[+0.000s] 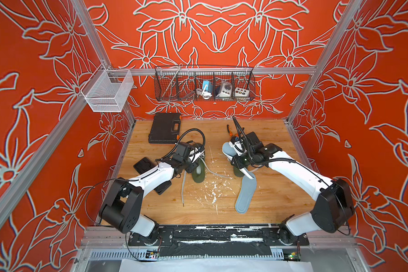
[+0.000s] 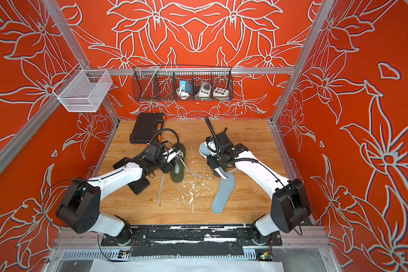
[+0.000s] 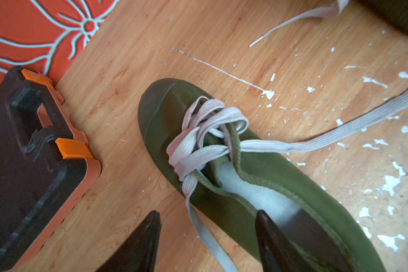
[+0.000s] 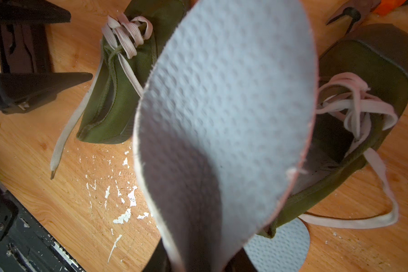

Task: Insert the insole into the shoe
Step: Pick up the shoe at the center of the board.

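The right pincer (image 4: 199, 260) is clamped on a grey dimpled foam insole (image 4: 224, 106), whose broad rounded end rises out of the jaws and fills most of the right wrist view. Just behind that insole lies an olive-green canvas shoe (image 4: 375, 70) with pale pinkish laces (image 4: 353, 103). Its dark opening sits right beside the insole's edge, but whether the two touch cannot be told. In both top views this shoe is mostly hidden under the right arm. A second grey insole (image 1: 246, 193) lies flat on the wooden table (image 1: 280, 200), one end reaching that shoe's heel.

The left pincer (image 3: 207, 213) stands open over the other olive-green shoe (image 3: 280, 169). One finger (image 3: 269, 247) hangs above the shoe's opening, where a whitish lining (image 3: 257, 195) shows. The other finger (image 3: 141, 242) is outside the shoe, over bare wood, with the shoe's side wall and a loose lace between them. More lace trails away across the table.

Farther out, a black plastic tool case with orange latches (image 3: 26, 164) lies near this shoe's toe, towards the back of the table on the left arm's side. White paint flecks (image 1: 210, 188) scatter the wood between the two shoes. On the red flowered back wall hangs a black wire basket (image 1: 165, 94) holding small devices, and a white mesh basket (image 1: 108, 94) is fixed to the frame above the left arm.
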### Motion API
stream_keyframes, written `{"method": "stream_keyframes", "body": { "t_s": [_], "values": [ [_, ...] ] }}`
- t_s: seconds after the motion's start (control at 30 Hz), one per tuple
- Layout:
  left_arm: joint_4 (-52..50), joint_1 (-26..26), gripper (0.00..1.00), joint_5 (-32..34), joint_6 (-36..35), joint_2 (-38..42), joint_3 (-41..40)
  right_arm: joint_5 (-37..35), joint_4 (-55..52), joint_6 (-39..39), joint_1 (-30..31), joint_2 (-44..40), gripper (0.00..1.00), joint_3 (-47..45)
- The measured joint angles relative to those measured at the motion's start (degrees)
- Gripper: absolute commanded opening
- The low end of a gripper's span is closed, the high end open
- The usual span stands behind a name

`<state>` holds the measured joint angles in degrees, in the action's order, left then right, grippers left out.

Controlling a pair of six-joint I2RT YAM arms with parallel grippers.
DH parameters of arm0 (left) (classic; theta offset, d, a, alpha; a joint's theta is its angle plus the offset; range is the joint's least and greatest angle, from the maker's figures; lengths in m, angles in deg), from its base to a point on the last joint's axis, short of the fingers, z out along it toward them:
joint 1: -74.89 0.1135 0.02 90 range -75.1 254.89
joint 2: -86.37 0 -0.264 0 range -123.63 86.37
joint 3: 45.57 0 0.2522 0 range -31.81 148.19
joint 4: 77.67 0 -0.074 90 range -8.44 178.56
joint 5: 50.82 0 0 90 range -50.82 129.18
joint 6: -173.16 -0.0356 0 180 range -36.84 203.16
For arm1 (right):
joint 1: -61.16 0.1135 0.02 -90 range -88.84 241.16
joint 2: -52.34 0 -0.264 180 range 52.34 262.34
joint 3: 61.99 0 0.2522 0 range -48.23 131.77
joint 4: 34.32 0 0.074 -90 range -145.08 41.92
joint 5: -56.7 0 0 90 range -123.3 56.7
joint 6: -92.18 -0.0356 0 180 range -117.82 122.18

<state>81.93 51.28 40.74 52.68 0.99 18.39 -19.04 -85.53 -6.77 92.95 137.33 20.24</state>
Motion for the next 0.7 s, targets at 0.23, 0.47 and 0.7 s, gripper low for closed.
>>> {"method": "stream_keyframes", "body": {
  "t_s": [0.23, 0.47, 0.7],
  "values": [
    [0.17, 0.00, 0.66, 3.37, -0.17, -2.19, 1.81, 0.72, -0.37, 0.70, -0.44, 0.00, 0.27, 0.02],
    [0.26, 0.00, 0.67, 3.89, 0.28, -3.72, 2.27, 1.14, -1.22, 0.98, -0.52, 0.24, 0.27, 0.50],
    [0.28, -0.42, 0.68, 3.98, 1.46, -5.11, 3.67, 1.25, -1.60, 1.18, -0.81, 0.68, 0.27, 1.44]
  ]
}}
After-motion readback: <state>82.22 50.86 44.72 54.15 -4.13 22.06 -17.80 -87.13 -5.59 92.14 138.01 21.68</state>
